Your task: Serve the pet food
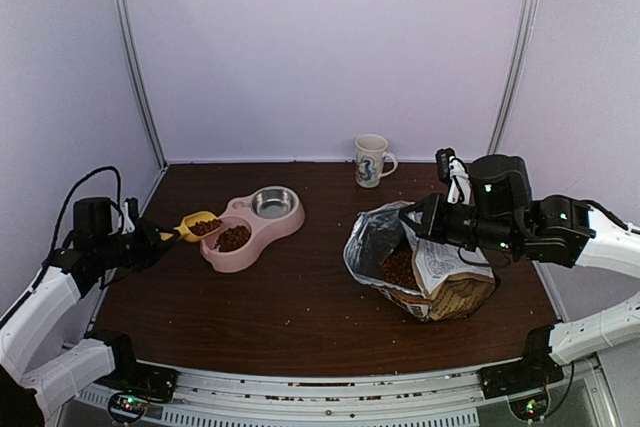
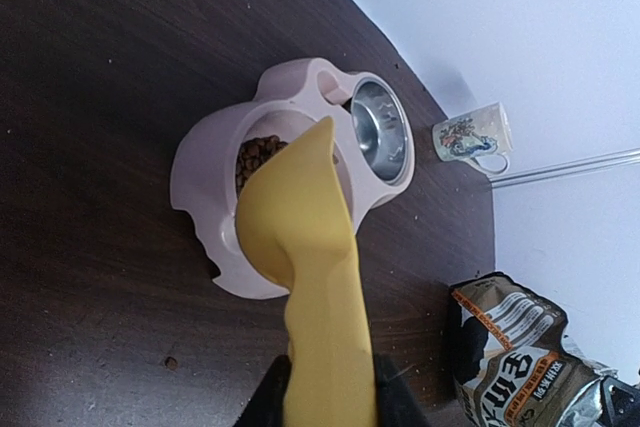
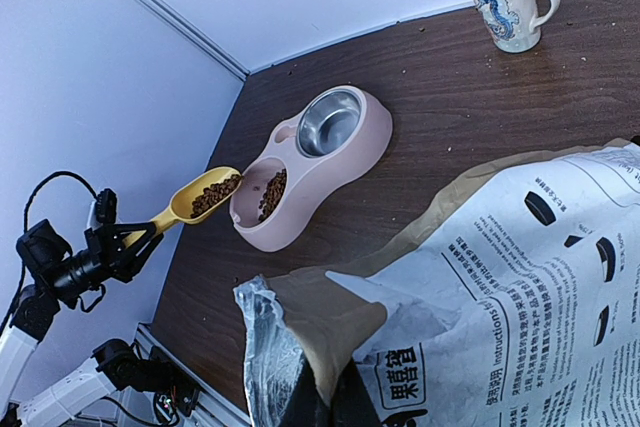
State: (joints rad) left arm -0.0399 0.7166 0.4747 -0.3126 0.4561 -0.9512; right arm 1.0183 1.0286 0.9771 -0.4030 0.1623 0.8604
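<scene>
Just beyond our left hand point(image 1: 158, 238): the yellow scoop point(image 1: 198, 224), handle clamped between our fingers, cup level and loaded with pet food point(image 1: 206, 227).
Left hand state: narrowed onto the scoop handle and holding it; in the wrist view the scoop's underside runs out from between the fingers.
At the scoop's tip: the rim of the pink feeder point(image 1: 262, 234). The well nearer this hand already has some kibble in it, and the steel bowl point(image 1: 273, 203) in the farther well looks bare.
Right hand point(image 1: 424, 219): pinched fully closed on the rim of the bag point(image 1: 450, 292), holding its mouth open; more kibble shows inside, just below that hand.
Beyond the right hand: a mug point(image 1: 372, 160) upright on the counter point(image 1: 300, 317), well apart from the feeder.
Step in hand: we judge this to be the pour, with the loaded scoop at the feeder and not yet tipped.
Next move: roll the left wrist so the cup empties into the nearer well.
Risk: the cup sits at the feeder's edge, not over the well's middle, so we would reach forward a little before tipping, or pellets may land on the counter.
</scene>
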